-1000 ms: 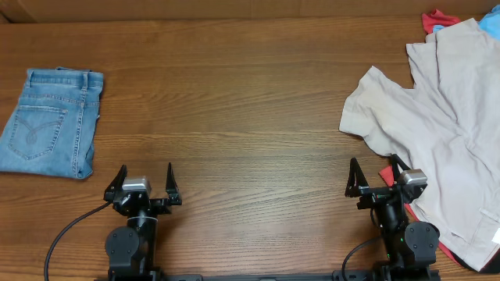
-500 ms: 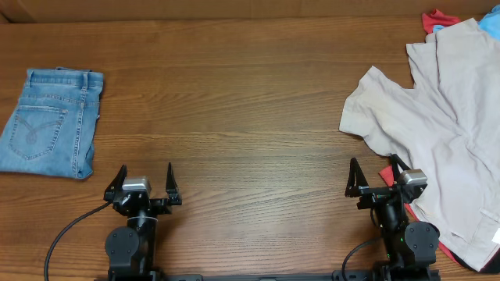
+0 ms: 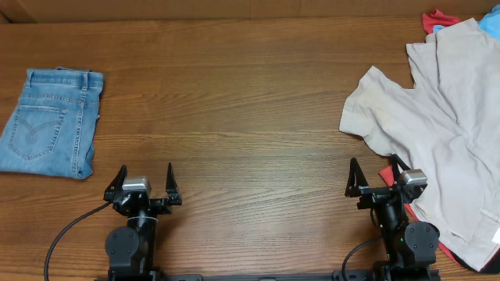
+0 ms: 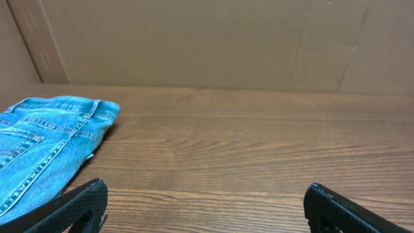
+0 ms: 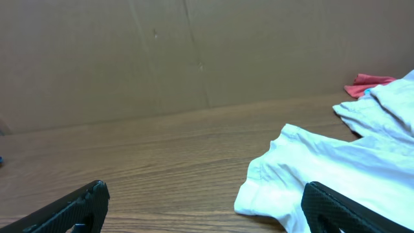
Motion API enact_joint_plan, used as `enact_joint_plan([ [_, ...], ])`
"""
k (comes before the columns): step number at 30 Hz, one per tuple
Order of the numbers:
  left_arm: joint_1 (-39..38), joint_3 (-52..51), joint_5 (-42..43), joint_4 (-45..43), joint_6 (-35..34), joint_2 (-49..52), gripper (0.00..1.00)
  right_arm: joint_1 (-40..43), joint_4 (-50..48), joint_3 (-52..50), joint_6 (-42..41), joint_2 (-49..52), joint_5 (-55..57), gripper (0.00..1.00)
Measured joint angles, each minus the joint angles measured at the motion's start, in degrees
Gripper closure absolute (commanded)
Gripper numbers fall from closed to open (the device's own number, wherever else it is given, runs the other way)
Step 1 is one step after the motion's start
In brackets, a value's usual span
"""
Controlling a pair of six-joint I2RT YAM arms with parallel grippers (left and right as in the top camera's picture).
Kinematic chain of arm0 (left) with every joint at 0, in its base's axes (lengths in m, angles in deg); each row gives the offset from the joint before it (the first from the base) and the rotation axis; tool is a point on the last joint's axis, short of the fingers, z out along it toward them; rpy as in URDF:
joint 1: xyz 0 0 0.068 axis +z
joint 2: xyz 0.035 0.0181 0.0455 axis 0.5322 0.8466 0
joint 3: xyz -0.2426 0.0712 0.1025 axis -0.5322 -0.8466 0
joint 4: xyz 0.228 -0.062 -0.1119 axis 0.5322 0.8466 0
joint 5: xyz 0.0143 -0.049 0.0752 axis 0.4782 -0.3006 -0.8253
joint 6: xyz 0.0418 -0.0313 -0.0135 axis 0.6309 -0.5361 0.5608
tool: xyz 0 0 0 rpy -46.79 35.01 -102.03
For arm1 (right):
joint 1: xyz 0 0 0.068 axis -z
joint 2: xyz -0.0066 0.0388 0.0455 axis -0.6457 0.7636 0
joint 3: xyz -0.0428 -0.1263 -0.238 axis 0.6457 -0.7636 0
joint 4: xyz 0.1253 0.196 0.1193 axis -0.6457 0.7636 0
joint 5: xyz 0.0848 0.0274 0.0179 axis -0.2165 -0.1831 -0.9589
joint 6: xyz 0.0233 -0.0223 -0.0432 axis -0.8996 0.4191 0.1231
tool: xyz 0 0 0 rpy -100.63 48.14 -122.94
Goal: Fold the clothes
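Wood table: folded jeans far left, beige shorts heaped at right.
Both jaws gape, empty; right gripper should pinch the shorts' near edge and drag them centre, left gripper helping spread.

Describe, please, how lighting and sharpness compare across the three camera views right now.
Overhead: even, soft light, no glare; the table and beige shorts look sharp. Left wrist: stitching on the jeans reads clearly, but the fingers at the bottom edge are dark silhouettes. Right wrist: a cooler cast; the shorts look washed out, almost white, with little fold detail.
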Motion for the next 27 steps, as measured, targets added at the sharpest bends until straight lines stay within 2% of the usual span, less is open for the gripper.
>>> enact_joint_plan([
  [12, 0.00, 0.00, 0.00, 0.00, 0.00, 0.00, 0.00, 0.00, 0.02, 0.00, -0.13, 0.00, -0.02, 0.00],
  [21, 0.00, 0.15, 0.20, -1.97, -2.27, 0.00, 0.00, 0.00, 0.04, 0.00, -4.50, 0.00, -0.02, 0.00],
  [27, 0.00, 6.82, 0.20, 2.62, -3.58, 0.61, 0.00, 0.00, 1.27, 1.36, -5.62, 0.24, 0.81, 0.00],
])
